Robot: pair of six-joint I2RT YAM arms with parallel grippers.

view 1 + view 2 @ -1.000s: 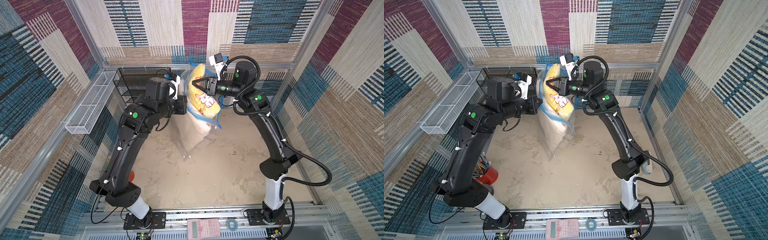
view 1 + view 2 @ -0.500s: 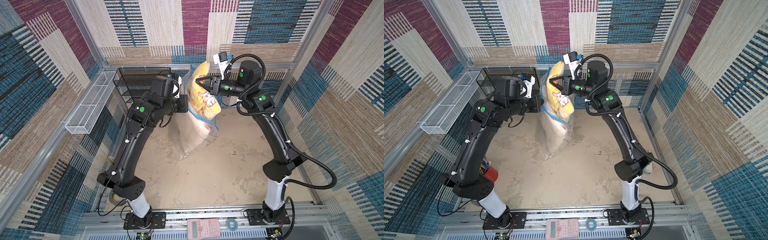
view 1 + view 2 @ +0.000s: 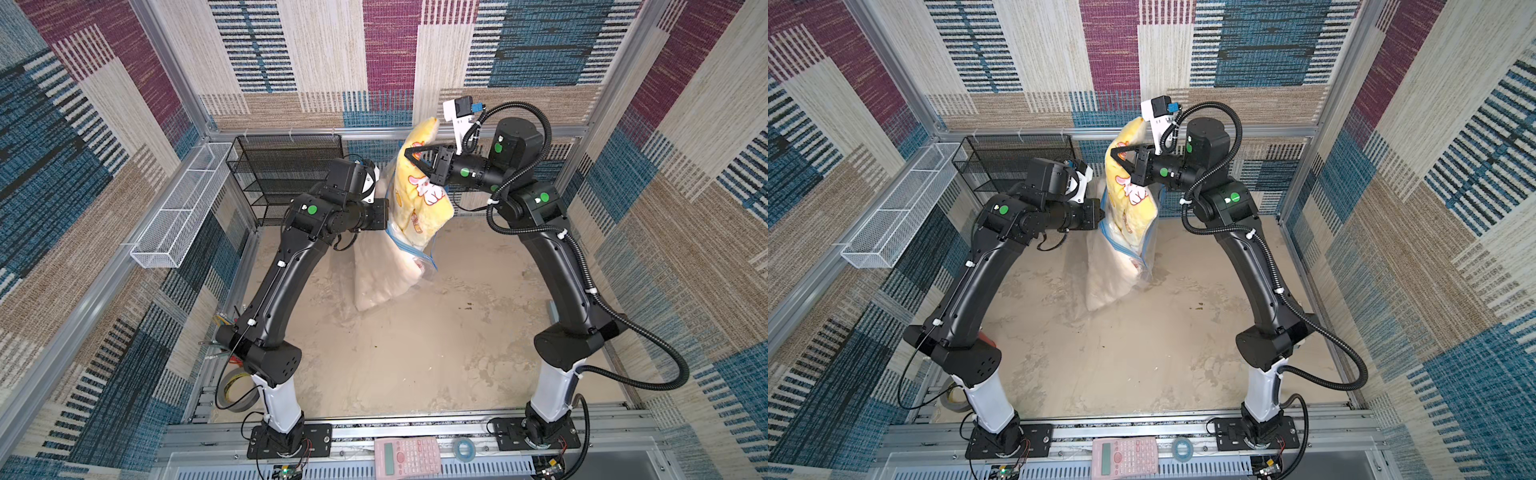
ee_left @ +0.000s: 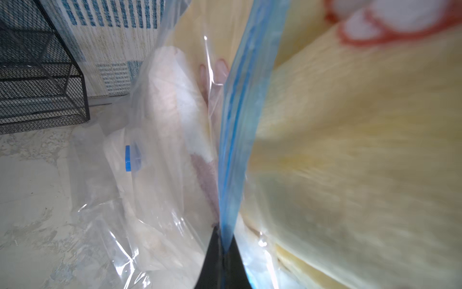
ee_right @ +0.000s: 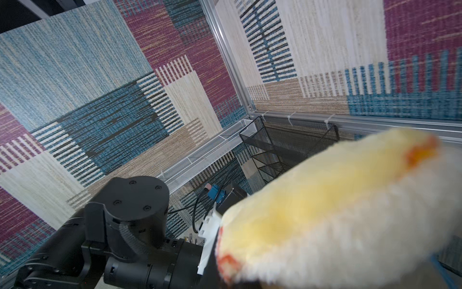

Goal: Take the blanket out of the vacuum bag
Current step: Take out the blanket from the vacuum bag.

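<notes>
Half blanket [image 3: 419, 195] out of vacuum bag [image 3: 376, 270], rest inside; right gripper [image 3: 409, 154] pinched blanket at 12 o'clock, left gripper [image 4: 222, 241] clamped zip strip [image 4: 233, 125].

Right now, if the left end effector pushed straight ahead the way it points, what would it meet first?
The vacuum bag: the left end effector is shut on its blue zip strip, which runs straight ahead. The yellow blanket lies just beside it, probably next.
</notes>
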